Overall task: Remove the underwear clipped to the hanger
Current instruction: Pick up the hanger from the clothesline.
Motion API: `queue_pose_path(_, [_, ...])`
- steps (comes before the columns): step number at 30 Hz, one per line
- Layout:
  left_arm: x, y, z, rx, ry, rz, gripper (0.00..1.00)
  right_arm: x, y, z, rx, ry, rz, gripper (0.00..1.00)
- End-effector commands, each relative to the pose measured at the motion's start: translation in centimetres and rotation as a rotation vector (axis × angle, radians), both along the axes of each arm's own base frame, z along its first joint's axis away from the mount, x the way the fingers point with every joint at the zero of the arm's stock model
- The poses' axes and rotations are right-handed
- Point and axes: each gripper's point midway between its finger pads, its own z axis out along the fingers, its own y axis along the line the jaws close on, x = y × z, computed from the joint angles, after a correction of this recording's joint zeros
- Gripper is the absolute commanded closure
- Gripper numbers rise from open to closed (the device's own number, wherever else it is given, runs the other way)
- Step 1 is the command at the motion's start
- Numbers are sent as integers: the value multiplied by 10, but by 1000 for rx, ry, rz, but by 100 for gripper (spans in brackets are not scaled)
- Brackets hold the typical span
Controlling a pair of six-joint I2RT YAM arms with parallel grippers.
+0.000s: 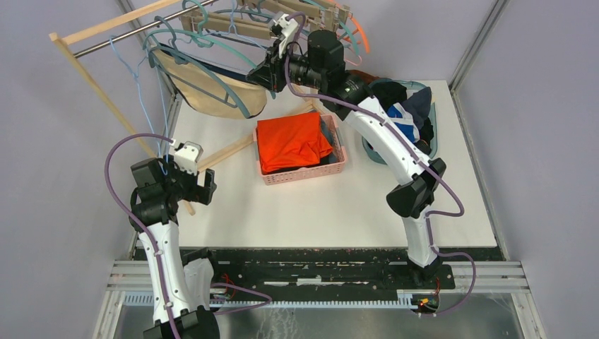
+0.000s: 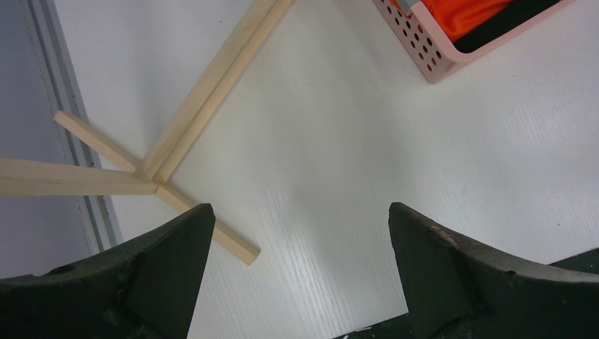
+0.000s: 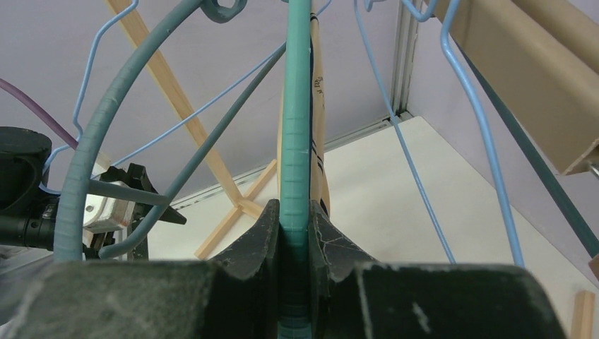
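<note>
Your right jaws are clamped on the teal hanger [image 3: 296, 141], beige underwear [image 3: 317, 127] running alongside it; your left jaws stand wide apart above the table [image 2: 318, 141].

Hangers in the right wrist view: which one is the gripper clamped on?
The bright teal-green plastic hanger, pinched upright in the right gripper. The duller grey-teal hanger and thin light-blue wire hangers hang ungripped beside it.

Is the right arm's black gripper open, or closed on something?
Shut on the teal plastic hanger: the right gripper has its fingers pressed against both sides, no gap.
</note>
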Motion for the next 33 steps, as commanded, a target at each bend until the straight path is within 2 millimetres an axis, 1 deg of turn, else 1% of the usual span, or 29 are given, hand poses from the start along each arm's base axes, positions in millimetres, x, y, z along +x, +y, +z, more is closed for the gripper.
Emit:
queue_pose_path(1, [8,4,14,40,-62,-9,1,-17,-24,68,135,-93,8,99])
queue_pose_path(6, [8,4,15,40,-64,-10,1,-20,-29,80,159,-95,17,99])
queue_pose_path(12, [9,5,15,41,-62,-9,1,-23,-32,82,170,-86,35,100])
queue_pose_path(14, [9,5,14,41,-63,-10,1,-23,-31,79,165,-89,41,100])
queue_pose_path(20, [9,5,14,40,-63,-12,1,-18,-31,60,142,-89,61,100])
queue_pose_path(22, [10,5,14,41,-65,-12,1,-14,-33,59,158,-88,69,100])
queue_pose_path(27, [11,5,12,40,-63,-12,1,-6,-43,68,219,-97,75,99])
queue_pose_path(33, [13,6,12,36,-63,-9,1,-12,-43,76,257,-122,117,99])
